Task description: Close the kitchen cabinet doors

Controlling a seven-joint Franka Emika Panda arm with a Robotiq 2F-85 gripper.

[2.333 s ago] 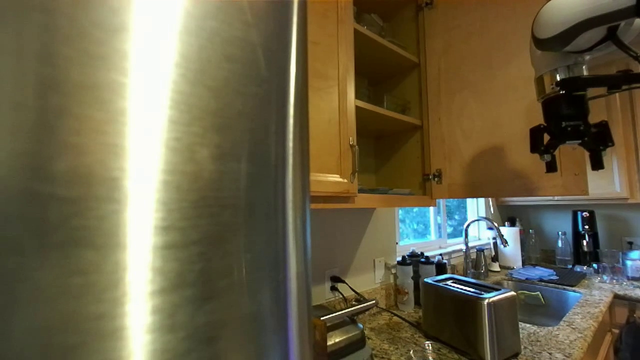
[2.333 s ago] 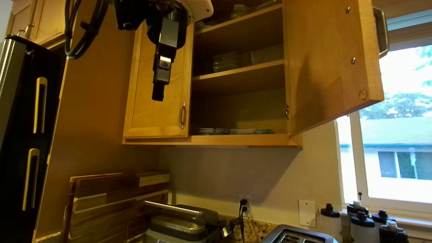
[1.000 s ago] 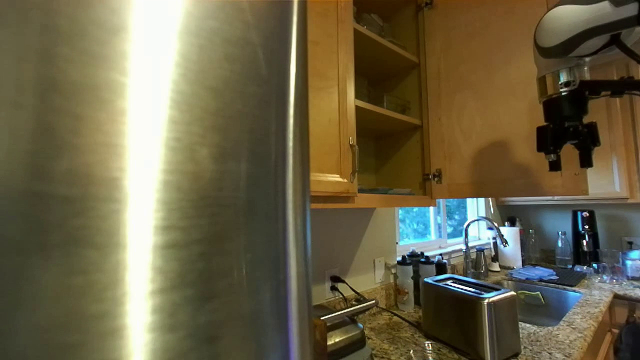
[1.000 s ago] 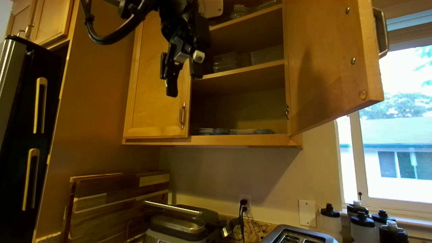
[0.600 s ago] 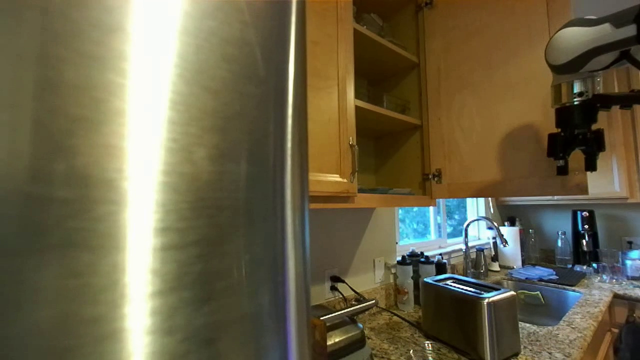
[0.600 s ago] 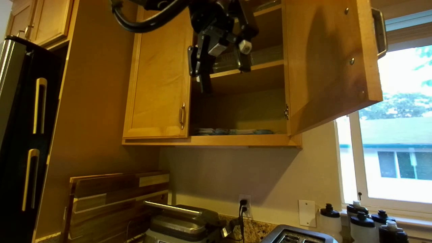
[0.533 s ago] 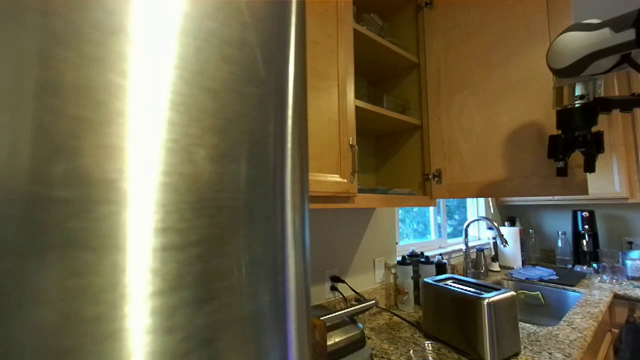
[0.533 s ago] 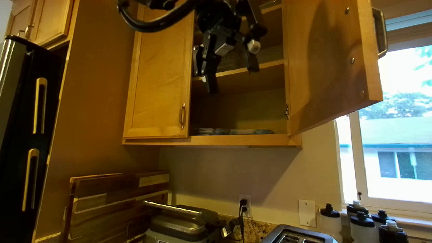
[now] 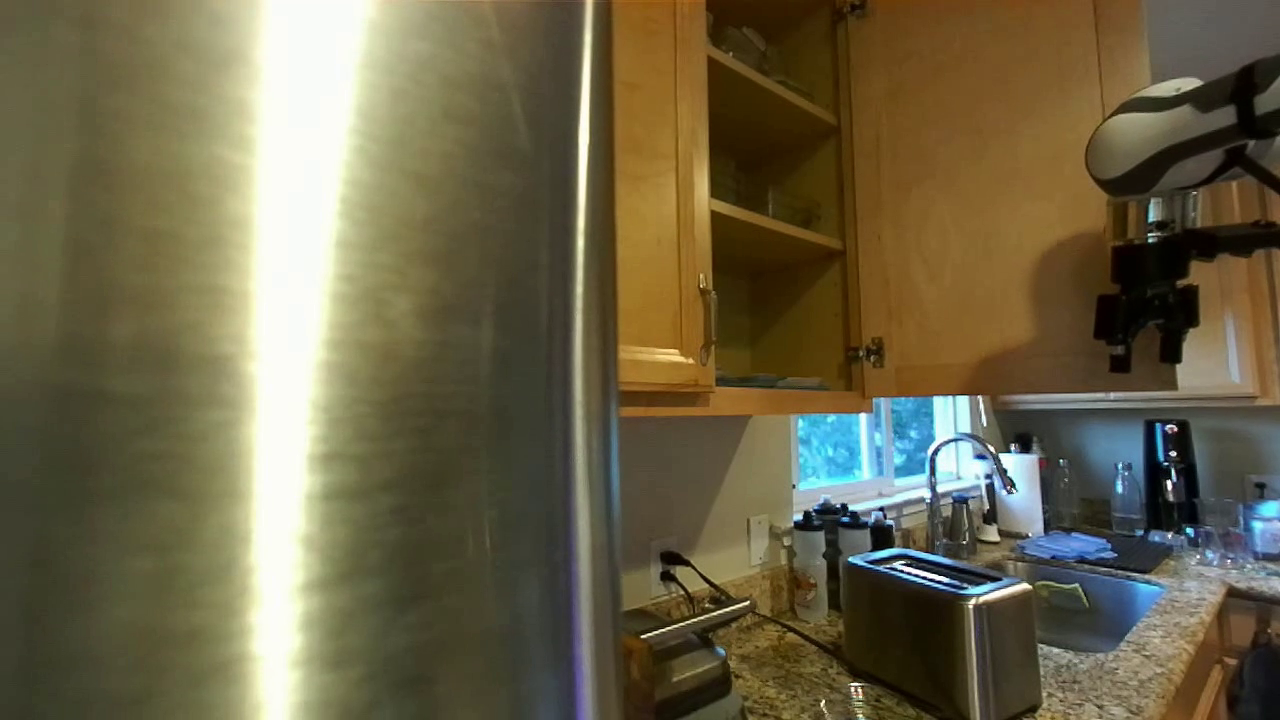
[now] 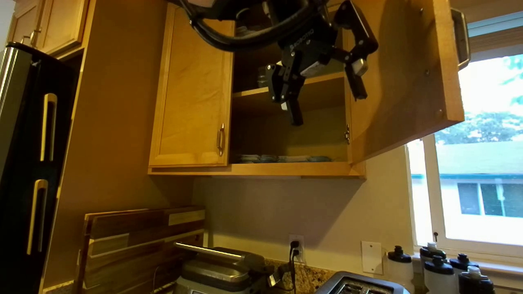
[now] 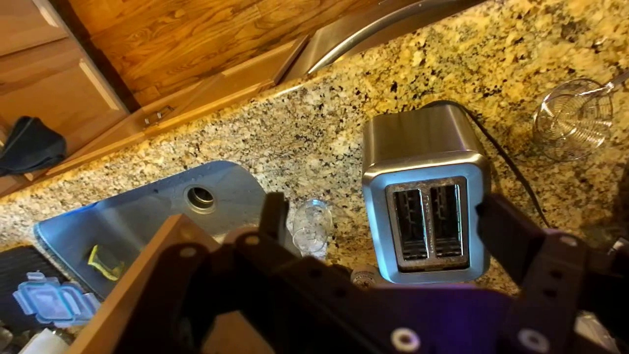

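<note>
Tool (image 10: pixel 329 110) nearest in an exterior view, pointing down, fingers (image 10: pixel 295 112) spread apart, raised before the cabinet (image 10: pixel 286 169). Right cabinet door (image 10: pixel 402 90) in that view: swung wide, partly hidden by the tool, bar handle (image 10: pixel 466 45) on its outer face. Left cabinet door (image 10: pixel 192 94): flat against the cabinet, slim handle (image 10: pixel 221 140) upright. Shelves (image 10: pixel 251 92) between them, stacked items (image 10: pixel 296 159) along the lowest. Wrist view, below the tool: toaster (image 11: pixel 426 183) on the granite bench (image 11: pixel 314 132), sink (image 11: pixel 236 191) near it. Farther off: dark-capped bottles (image 10: pixel 439 271) near the window (image 10: pixel 482 163).
</note>
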